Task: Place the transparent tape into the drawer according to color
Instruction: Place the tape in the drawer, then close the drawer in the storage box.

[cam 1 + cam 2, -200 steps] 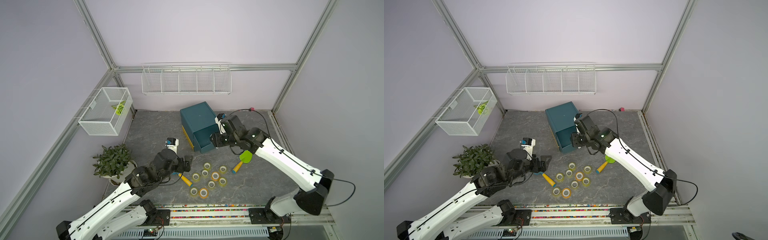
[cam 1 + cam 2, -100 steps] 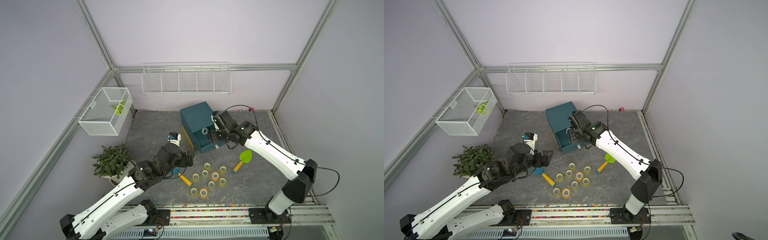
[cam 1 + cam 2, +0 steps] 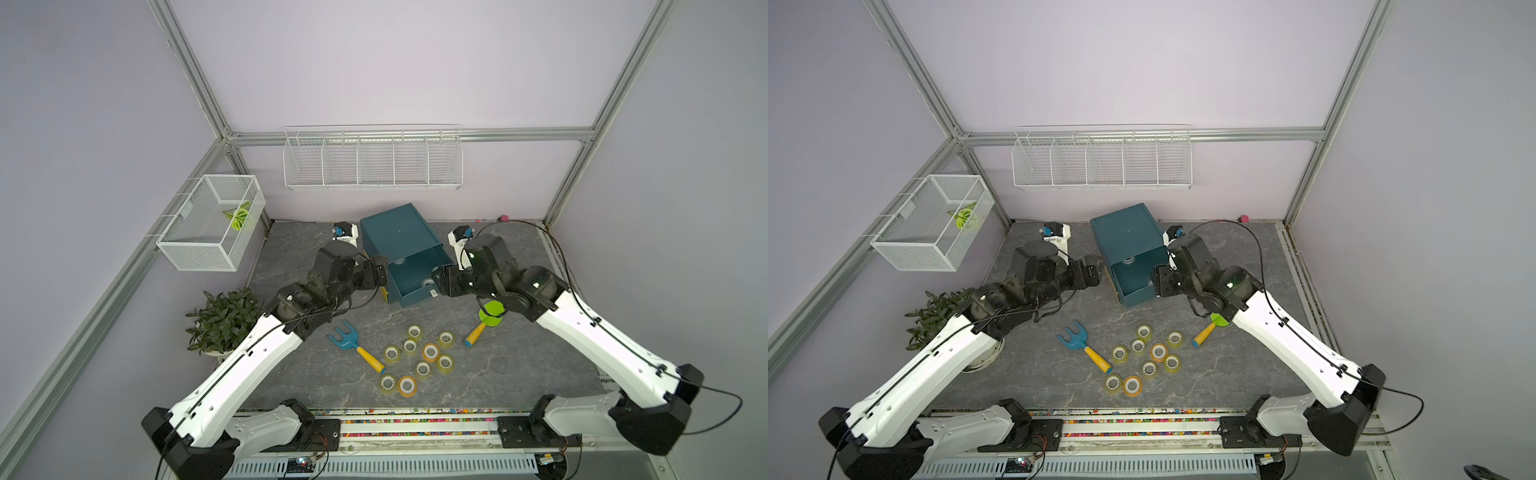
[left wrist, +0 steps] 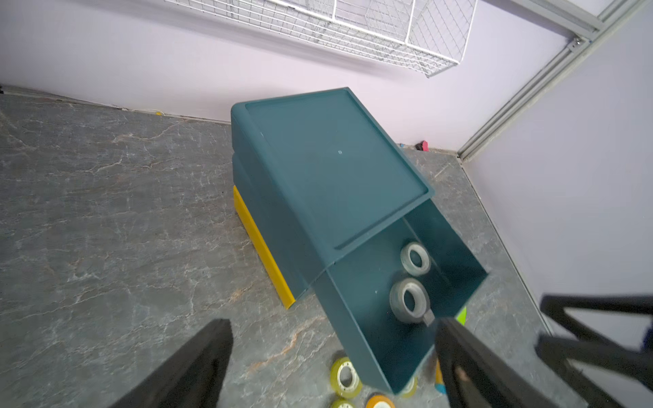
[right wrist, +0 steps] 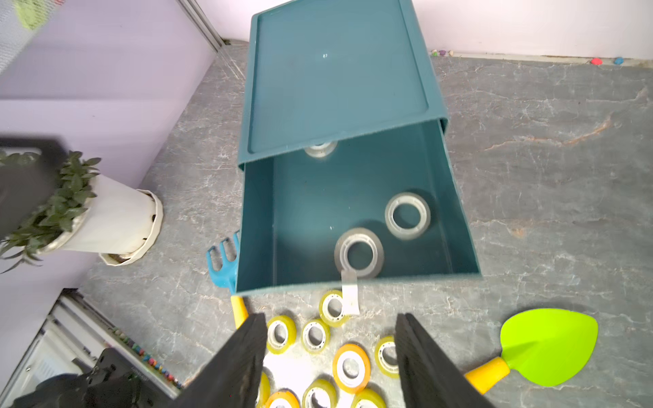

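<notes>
While the left end effector (image 4: 330, 328) and right end effector (image 5: 330, 318) hung open and empty flanking the teal drawer (image 3: 415, 297) mid-frame, three clear tape rolls (image 5: 358, 252) lay inside; yellow and orange rolls (image 3: 431, 352) sat clustered on the table (image 3: 519, 365), lower centre.

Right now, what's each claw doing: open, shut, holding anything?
Left claw: open, holding nothing.
Right claw: open, holding nothing.

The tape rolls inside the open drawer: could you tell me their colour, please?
Clear whitish tape rolls, seen best in the right wrist view.
</notes>
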Motion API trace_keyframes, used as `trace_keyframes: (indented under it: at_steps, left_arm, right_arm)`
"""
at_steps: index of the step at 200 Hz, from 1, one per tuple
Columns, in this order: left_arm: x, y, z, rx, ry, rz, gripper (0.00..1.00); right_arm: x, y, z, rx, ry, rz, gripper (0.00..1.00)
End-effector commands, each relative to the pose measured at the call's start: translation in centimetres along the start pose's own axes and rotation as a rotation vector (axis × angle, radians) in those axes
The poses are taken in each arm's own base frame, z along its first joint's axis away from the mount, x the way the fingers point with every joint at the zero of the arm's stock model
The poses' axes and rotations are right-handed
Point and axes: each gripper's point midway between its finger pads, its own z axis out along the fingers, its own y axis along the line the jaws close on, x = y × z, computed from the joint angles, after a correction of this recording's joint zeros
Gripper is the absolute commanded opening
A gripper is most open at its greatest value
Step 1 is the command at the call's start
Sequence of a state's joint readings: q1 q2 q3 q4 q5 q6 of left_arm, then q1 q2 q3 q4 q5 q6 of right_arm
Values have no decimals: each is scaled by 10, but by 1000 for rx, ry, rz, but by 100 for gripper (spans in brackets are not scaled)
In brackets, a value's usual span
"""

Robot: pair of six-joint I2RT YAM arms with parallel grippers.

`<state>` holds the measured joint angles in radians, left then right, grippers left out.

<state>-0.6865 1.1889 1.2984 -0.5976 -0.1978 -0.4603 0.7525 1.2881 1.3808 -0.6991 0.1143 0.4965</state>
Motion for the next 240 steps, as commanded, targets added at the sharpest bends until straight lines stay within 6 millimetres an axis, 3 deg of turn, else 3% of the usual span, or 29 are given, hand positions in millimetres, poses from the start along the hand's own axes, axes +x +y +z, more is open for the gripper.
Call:
trace_keyframes:
  at_steps: [1, 37, 78, 118, 240]
  left_arm:
    - [-17, -15, 19, 40, -17, 26, 94]
    - [-17, -5, 59, -34, 20, 31, 90]
    - [-11, 17, 93, -66, 69, -23, 84]
    - [9, 33, 111, -133, 134, -37, 81]
    - [45, 45, 127, -163, 227, -30, 79]
  right_arm:
    - [21, 0, 8, -33, 10, 41, 61]
    - [56, -9, 16, -36, 23, 71, 58]
    - [70, -12, 32, -46, 19, 80, 54]
    - [60, -12, 49, -10, 12, 72, 52]
    - [0, -7, 124, 6, -77, 70, 51]
